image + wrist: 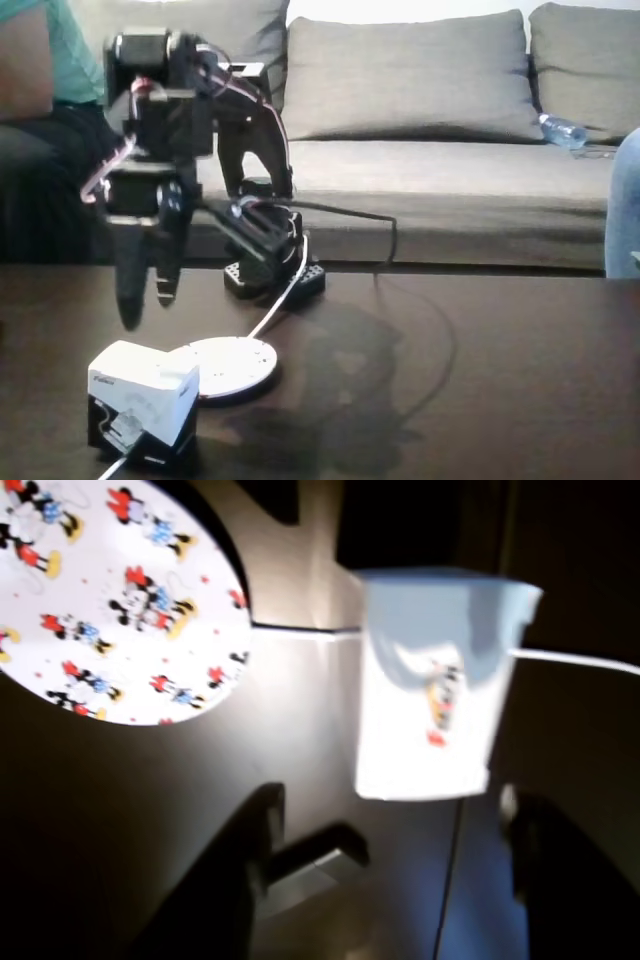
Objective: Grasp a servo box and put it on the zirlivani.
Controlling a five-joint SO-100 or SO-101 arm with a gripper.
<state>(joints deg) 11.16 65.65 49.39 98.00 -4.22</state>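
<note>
We are working on a dark, glossy table [480, 380] in front of a grey sofa [420, 100], with a person's sleeve [70, 50] showing at the upper left of the fixed view. The box [143, 400] is sitting at the lower left of that view, just beside the disc [235, 365], whose white cable [285, 290] is running back toward the arm's base. In the wrist view the box [440, 680] is appearing right of centre, with a patterned round thing [110, 600] at the upper left. We are holding the gripper [145, 295] above the box, its fingers parted and holding nothing. We are judging the box to be light, stiff cardboard with smooth faces, so it may slip; we are aiming to pinch two opposite side walls, low enough to avoid crushing the top
</note>
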